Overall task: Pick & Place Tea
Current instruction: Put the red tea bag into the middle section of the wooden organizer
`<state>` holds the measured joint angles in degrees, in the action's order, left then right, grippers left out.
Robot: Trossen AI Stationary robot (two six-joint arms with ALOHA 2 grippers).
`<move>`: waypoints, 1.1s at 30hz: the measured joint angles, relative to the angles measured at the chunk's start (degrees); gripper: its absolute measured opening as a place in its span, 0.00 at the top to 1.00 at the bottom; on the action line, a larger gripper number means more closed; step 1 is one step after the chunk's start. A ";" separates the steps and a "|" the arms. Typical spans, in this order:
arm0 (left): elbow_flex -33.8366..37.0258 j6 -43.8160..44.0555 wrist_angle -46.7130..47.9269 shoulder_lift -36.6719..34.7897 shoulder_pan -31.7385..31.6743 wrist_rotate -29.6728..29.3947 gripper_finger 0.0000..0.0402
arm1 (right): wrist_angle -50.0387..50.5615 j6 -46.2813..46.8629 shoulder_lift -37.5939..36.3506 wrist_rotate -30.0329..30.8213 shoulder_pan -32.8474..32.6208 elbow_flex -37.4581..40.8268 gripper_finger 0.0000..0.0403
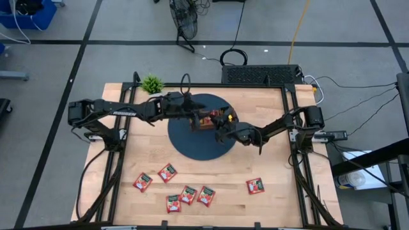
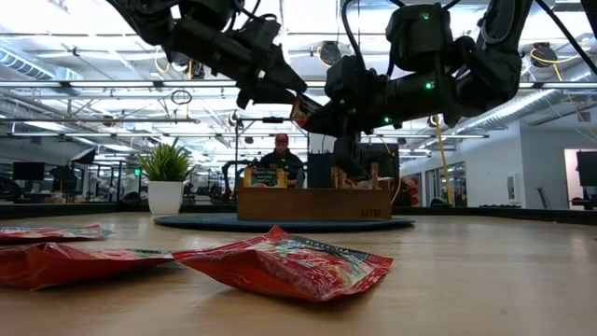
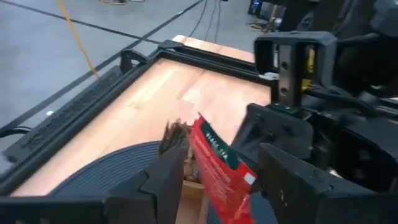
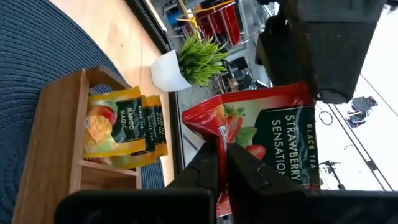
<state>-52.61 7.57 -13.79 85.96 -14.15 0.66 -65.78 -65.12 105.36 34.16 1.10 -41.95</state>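
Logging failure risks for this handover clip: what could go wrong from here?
1. The right gripper pinches only a corner of the red strawberry tea sachet; it may swing or slip.
2. The left gripper stands open around the sachet, close to the right arm, so they could bump.
3. A drop could miss the wooden tray.

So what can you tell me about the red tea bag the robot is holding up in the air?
The red tea bag is a flat, shiny foil-looking packet with strawberries and a dark label reading "Strawberry Sensation" black tea. It hangs in the air above the wooden tray, which stands on the round dark mat. The right gripper pinches one edge, fingers shut on it. The left gripper sits around it, fingers open.
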 joint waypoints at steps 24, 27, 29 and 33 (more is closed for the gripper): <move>-0.11 -1.09 -0.06 0.74 -1.96 -0.09 0.84 | -1.68 1.24 0.00 -1.23 -0.09 -0.09 0.99; -0.08 -1.13 0.48 1.29 -2.50 2.21 0.97 | -1.40 1.03 0.00 -1.32 -0.15 -0.09 0.99; -0.16 -1.11 -0.81 2.42 -2.61 2.30 0.98 | -1.61 1.05 0.00 -1.11 -0.17 -0.09 0.99; -0.06 -4.49 -0.01 2.61 -2.73 2.25 0.99 | -1.17 1.04 0.07 -0.77 -0.70 0.00 0.99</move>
<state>-52.67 3.08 -13.81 88.57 -16.88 2.91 -66.95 -64.08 105.43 33.39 0.40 -41.95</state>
